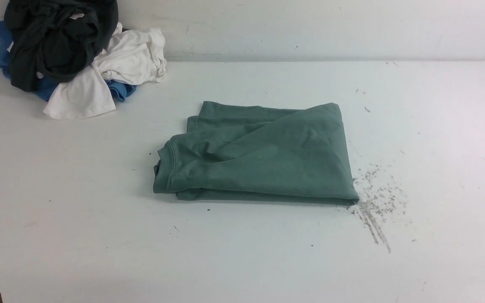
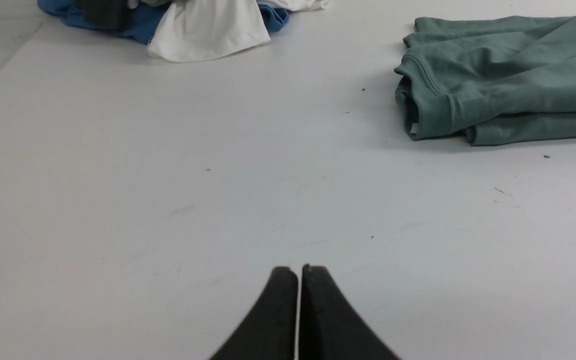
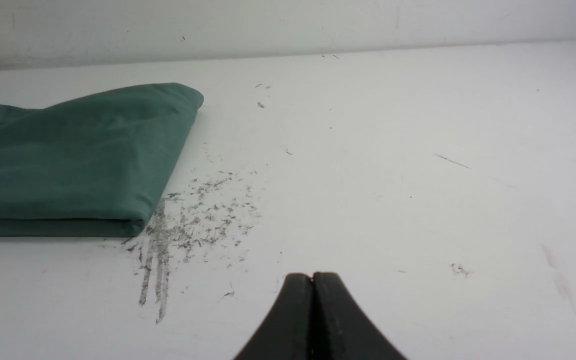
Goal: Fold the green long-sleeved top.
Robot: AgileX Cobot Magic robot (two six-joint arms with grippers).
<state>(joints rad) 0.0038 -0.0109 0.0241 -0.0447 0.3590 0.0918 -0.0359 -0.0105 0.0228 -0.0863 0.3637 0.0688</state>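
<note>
Green long-sleeved top lies folded into a compact, roughly oblong bundle near the middle of the white table. Right edge fairly straight, running near to far; left side uneven, layers stepped, with the neckline band at the near left corner. Upper layer slants across the bundle, loose creases toward the left; under-layers show along the far left and the near edge.

Dark scuff marks on the tabletop just beside the near right corner of the top. Smaller specks scattered elsewhere.

Far left: heap of bunched garments, well apart from the green one. Black garment piled over blue cloth; white cloth beside it, one flap spread toward the near side. Pale wall behind the table.

Left gripper: clenched, nothing between its tips, apart from the cloth. Right gripper: likewise clenched and empty, clear of the fabric.
</note>
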